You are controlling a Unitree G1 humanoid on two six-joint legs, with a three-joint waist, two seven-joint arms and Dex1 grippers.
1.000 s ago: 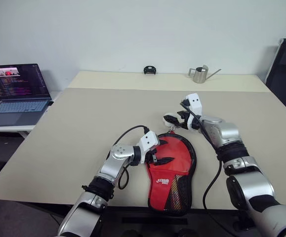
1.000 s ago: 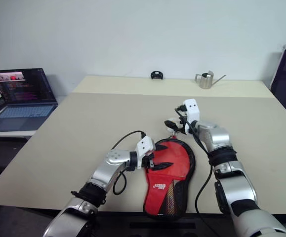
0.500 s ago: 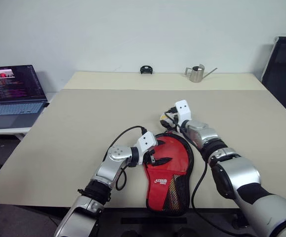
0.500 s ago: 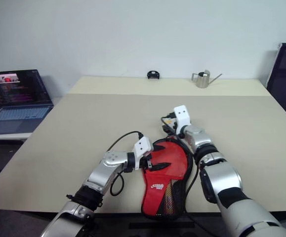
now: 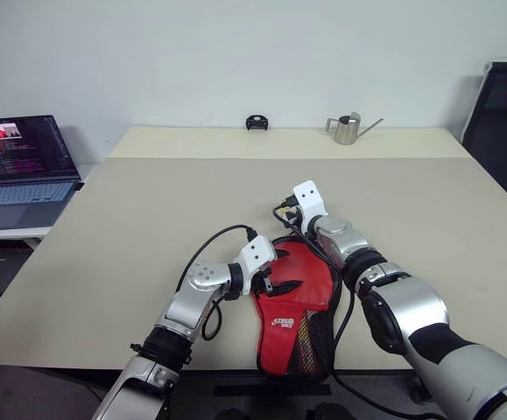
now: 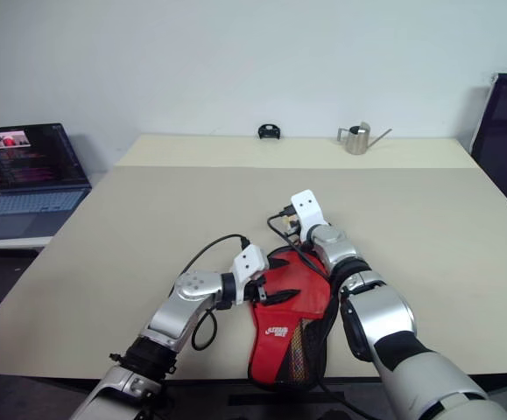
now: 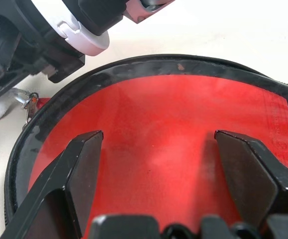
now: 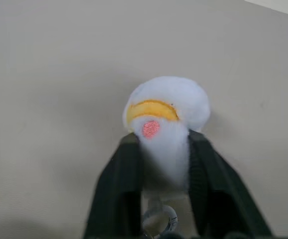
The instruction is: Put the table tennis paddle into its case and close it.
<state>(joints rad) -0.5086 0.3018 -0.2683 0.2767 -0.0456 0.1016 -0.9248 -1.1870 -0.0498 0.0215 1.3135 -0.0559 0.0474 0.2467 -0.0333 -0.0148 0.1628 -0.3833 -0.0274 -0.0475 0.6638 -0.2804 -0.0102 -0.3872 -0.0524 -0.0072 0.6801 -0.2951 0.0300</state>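
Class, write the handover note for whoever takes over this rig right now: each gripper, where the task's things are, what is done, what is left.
Left gripper: fingers open, over the red face of the case, at the table's near edge.
Right gripper: fingers shut on the white pull charm at the case's far end.
Paddle: no bare paddle in sight; whether it sits inside cannot be told.
Done: charm gripped.
Left: probably hold the case down, pull the zip closed and check it.

White pull charm (image 8: 166,117) between right claw (image 8: 164,149) fingers (image 8: 121,184).
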